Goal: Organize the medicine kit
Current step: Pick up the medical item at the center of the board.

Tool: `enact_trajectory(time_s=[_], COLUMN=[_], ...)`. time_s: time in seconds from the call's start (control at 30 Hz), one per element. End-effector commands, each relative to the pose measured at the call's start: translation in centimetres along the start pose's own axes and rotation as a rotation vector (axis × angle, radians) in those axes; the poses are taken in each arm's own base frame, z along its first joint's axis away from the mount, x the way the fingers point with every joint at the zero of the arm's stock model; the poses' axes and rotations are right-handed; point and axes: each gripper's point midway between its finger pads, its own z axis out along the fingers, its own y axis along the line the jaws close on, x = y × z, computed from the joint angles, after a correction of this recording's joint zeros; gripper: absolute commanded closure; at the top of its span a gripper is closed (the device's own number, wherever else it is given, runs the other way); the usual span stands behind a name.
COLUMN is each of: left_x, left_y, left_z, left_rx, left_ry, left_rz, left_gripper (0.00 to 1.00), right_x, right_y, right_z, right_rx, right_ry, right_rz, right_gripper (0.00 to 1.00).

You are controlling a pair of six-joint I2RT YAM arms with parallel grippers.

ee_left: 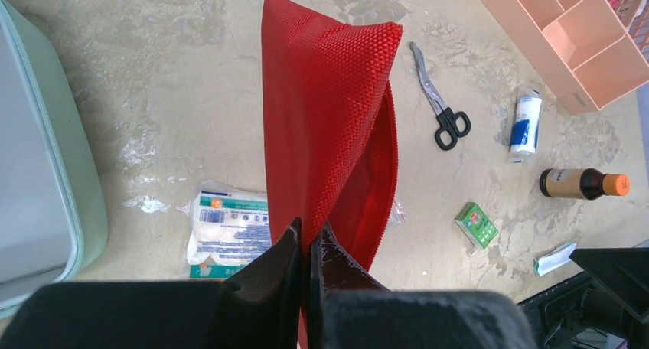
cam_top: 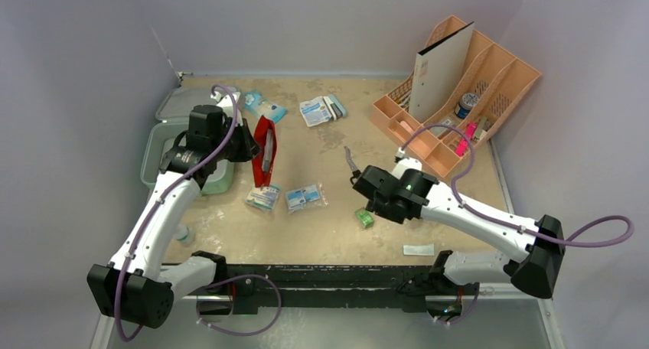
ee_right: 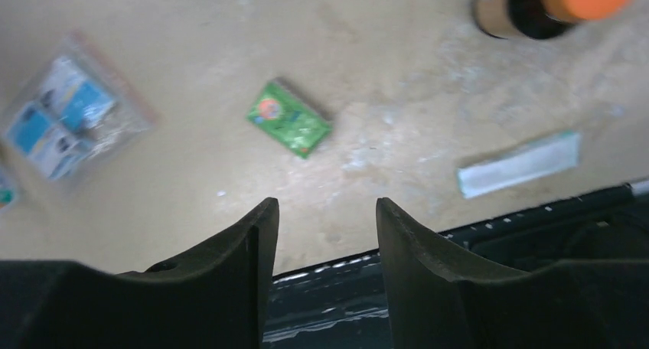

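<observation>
Left gripper (ee_left: 308, 251): black fingers pressed together, clamped on the near edge of the red pouch (ee_left: 321, 112). The pouch is held upright. Its fabric is coarsely woven, flat and tapers to a pointed far corner.

The medicine kit (ee_left: 76, 196) is seen to the left of this gripper. It is mint-green and smooth with rounded corners, and lies open with a pale grey interior exposed. A crinkled white gauze packet (ee_left: 226, 226) lies flat just left of the fingers, between them and the kit.

Right gripper (ee_right: 325, 211): jaws apart with nothing between them, held above the mottled tan table (ee_right: 398, 73). A small green cardboard box (ee_right: 289, 118) is noted beyond the fingertips. Farther right are a flat white paper strip (ee_right: 520, 164) and a brown bottle with an orange cap (ee_right: 536, 4).
</observation>
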Motion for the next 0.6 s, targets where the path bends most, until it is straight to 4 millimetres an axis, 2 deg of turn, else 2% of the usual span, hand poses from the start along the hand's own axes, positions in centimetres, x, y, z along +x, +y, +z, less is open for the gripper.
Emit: enact_trajectory(time_s=[0.0,0.07,0.37,0.57], left_x=[-1.4,-1.5,-1.4,-1.2], left_y=[-0.7,-0.8,-0.7,-0.6], left_z=[-1.0,-1.1,-1.1,-0.6], left_rx=[0.021,0.024,0.022,0.023], left_ry=[-0.055,-0.06,-0.061,-0.044], left_rz=[0.002,0.003,0.003,0.0], left_gripper=[1.0,1.0,1.0,1.0], right_x=[0.0,0.5,3.3,5.2], right_y=[-6.1,-6.5,-9.1,-10.4], right_z=[0.7,1.5,5.1,6.7], right_rx=[0.201,0.203,0.293,0.329], right_ry=[-0.075,-0.074,0.004,0.043], right_rz=[0.119,0.132,0.206,0.26], right_gripper=[0.46,0.43,0.43,0.47])
